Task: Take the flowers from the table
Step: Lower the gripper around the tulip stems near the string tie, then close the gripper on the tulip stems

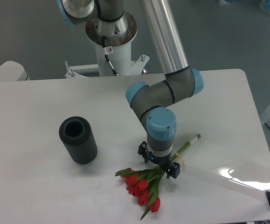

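The flowers (144, 186) are a bunch of red tulips lying flat on the white table (32, 140) near its front edge. The blooms point to the lower left. The thin green stems (190, 142) run up to the right. My gripper (159, 163) points straight down over the middle of the stems, just above the leaves. Its black fingers (174, 171) show on either side of the stems, apart from each other. The wrist hides the fingertips and the part of the stems under it.
A black ribbed cylinder vase (78, 140) stands on the table to the left of the flowers, its open mouth facing up. The arm's base (111, 32) stands at the table's far edge. The table's front edge lies just below the blooms.
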You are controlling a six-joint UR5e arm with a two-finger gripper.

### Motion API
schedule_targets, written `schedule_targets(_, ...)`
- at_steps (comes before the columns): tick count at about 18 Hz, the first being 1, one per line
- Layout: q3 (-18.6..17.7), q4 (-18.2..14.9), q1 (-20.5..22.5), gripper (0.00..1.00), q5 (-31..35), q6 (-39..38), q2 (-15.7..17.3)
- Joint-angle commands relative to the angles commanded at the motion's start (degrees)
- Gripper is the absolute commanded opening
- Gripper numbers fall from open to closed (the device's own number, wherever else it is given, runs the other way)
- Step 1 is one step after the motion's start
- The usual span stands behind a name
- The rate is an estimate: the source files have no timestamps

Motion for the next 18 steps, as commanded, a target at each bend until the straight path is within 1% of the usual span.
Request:
schedule_targets(1, 0.0, 0.0, 0.0, 0.49, 0.0, 0.0, 0.1)
schedule_targets(2, 0.0, 0.0, 0.0, 0.42, 0.0, 0.1, 0.0)
schedule_targets(3, 0.1, 0.0, 0.0, 0.38, 0.0, 0.3, 0.0)
schedule_targets(5, 0.4, -0.1, 0.0, 0.34, 0.0, 0.4, 0.0)
schedule_targets(9, 0.5, -0.2, 0.1, 0.28, -0.1, 0.6, 0.0)
schedule_targets(11, 0.6, -0.2, 0.1, 0.28, -0.1, 0.6, 0.0)
schedule_targets(13, 1.0, -0.3, 0.1, 0.25, -0.1, 0.6, 0.0)
schedule_targets(18, 1.8, -0.4, 0.3, 0.25, -0.5, 0.7, 0.5)
